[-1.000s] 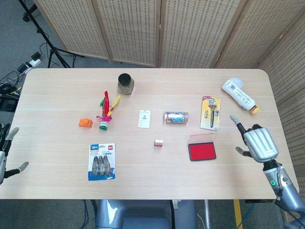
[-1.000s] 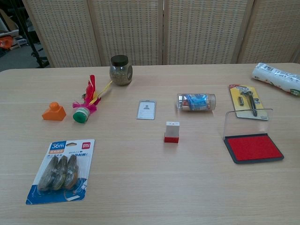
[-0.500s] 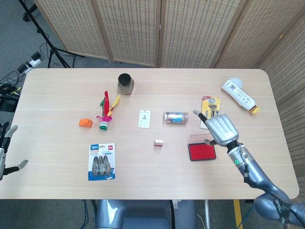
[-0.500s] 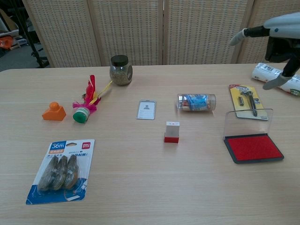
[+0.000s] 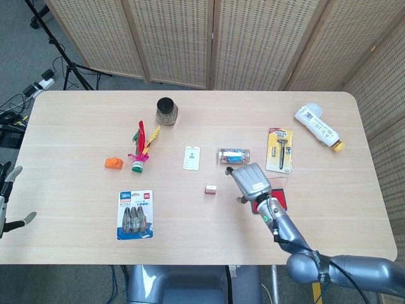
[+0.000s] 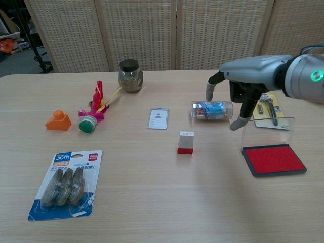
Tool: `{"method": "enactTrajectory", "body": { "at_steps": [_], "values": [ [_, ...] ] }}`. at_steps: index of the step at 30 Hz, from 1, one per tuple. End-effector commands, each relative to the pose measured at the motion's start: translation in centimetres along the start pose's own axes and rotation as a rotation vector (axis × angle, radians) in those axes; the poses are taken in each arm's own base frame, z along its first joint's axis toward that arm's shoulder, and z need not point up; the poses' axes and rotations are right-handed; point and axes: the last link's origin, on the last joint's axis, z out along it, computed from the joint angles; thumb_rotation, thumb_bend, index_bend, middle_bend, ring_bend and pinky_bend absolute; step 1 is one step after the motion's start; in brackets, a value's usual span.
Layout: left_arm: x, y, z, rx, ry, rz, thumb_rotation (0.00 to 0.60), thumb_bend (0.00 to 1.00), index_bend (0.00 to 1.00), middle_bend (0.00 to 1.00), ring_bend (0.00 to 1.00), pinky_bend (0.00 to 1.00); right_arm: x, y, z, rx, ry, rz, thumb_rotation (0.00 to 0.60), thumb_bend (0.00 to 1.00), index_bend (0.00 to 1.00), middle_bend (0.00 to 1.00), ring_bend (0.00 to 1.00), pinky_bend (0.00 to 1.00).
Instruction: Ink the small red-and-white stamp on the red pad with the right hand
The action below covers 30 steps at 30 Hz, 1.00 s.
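Observation:
The small red-and-white stamp [image 5: 211, 189] [image 6: 186, 142] stands upright near the table's middle, untouched. To its right lies the red ink pad [image 6: 273, 159] with its clear lid raised; in the head view the pad [image 5: 285, 200] is mostly hidden behind my right hand. My right hand [image 5: 252, 180] [image 6: 238, 96] hovers above the table between stamp and pad, fingers apart and pointing down, holding nothing. My left hand [image 5: 7, 202] shows at the left edge of the head view, off the table, fingers spread and empty.
A small clear bottle [image 6: 212, 110] lies just behind the right hand. A razor pack [image 6: 268, 110], badge card [image 6: 158, 119], glass jar [image 6: 130, 75], feathered shuttlecock [image 6: 93, 114], orange block [image 6: 58, 121], tape pack [image 6: 64, 183] and a white tube [image 5: 318, 126] are spread over the table.
My right hand has swept left from the table's right edge, over the ink pad, to a spot just right of the stamp. The left hand has barely moved.

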Motion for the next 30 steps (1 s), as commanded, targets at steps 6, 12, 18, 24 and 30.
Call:
{"method": "enactTrajectory", "body": {
  "at_steps": [6,12,18,24,30],
  "values": [
    [-0.1,-0.1,0.3,0.005,-0.008,-0.001,0.6,0.0,0.0,0.0,0.0,0.0,-1.9,-2.9,2.1,-0.055,-0.013,0.008,0.6,0.17,0.35,0.99,0.99,1.0],
    [0.0,-0.3,0.4,0.009,-0.008,-0.011,0.6,0.0,0.0,0.0,0.0,0.0,-2.4,-3.9,3.3,-0.087,-0.007,0.005,0.6,0.21,0.37,0.99,0.99,1.0],
    [0.0,-0.4,0.5,0.009,-0.017,-0.014,0.6,0.0,0.0,0.0,0.0,0.0,-2.6,-4.8,4.0,-0.1,-0.007,0.036,0.6,0.26,0.4,0.99,0.99,1.0],
    [0.0,-0.5,0.6,0.016,-0.019,-0.019,0.6,0.0,0.0,0.0,0.0,0.0,-3.4,-5.6,4.7,-0.109,-0.015,0.037,0.6,0.26,0.4,0.99,0.99,1.0],
    [0.0,-0.6,0.6,0.018,-0.019,-0.021,0.6,0.0,0.0,0.0,0.0,0.0,-4.2,-5.9,5.3,-0.113,-0.024,0.041,0.6,0.26,0.41,0.99,0.99,1.0]
  ]
}}
